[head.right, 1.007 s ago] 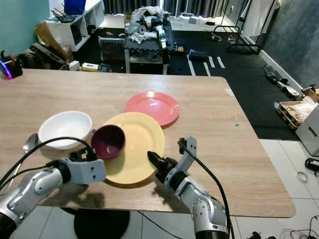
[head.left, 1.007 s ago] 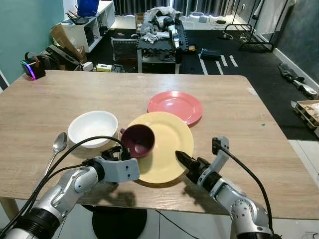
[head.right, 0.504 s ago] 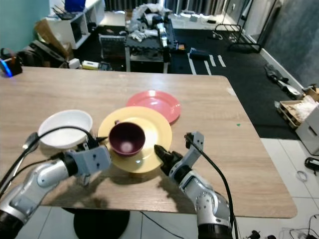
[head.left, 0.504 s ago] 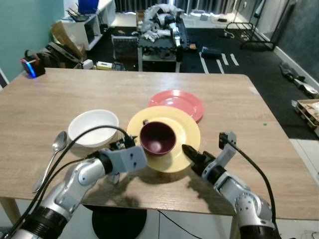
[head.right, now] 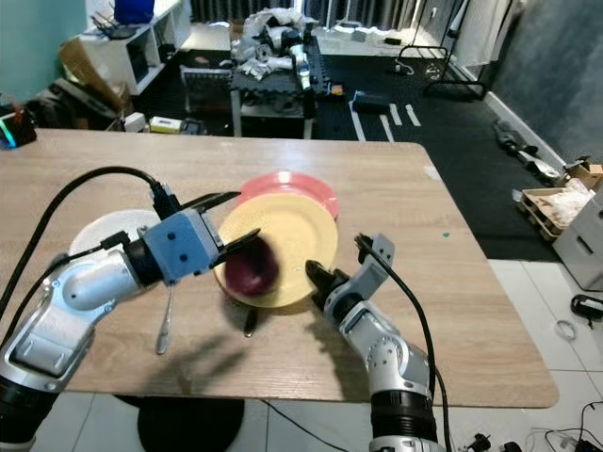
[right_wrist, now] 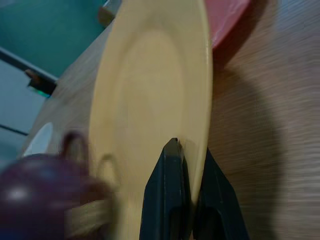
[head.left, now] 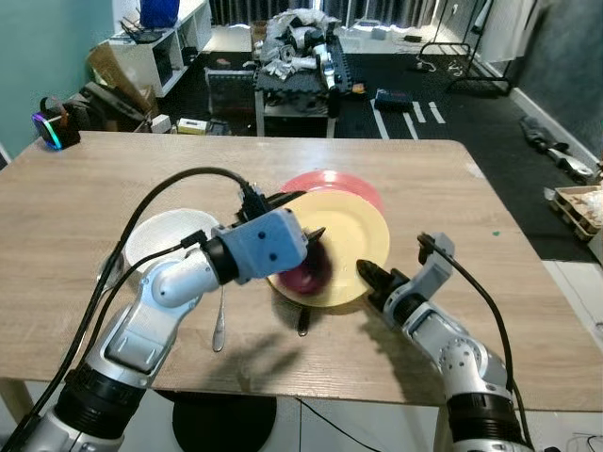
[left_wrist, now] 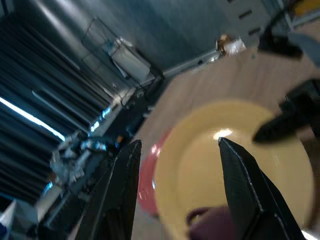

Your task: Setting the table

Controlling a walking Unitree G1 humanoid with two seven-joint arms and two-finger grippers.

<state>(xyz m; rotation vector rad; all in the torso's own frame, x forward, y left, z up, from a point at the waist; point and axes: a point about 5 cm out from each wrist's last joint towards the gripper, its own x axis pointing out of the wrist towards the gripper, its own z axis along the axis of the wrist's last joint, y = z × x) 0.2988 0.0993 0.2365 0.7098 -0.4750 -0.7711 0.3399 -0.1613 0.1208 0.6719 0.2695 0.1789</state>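
Gripping the tilted yellow plate [head.left: 344, 240], right hand [head.left: 369, 276] clenched; left hand [head.left: 301, 218] released.

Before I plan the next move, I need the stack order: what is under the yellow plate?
The yellow plate, lifted and tilted by the right pincer, overlaps the pink plate at its far edge. Its shadow falls on the table beneath. The rest below is covered.

The left arm is bent and lifted high, its pincer [head.left: 303, 218] spread wide open; the right arm reaches in low, its pincer [right_wrist: 186, 172] pinched on a plate [right_wrist: 150, 120].
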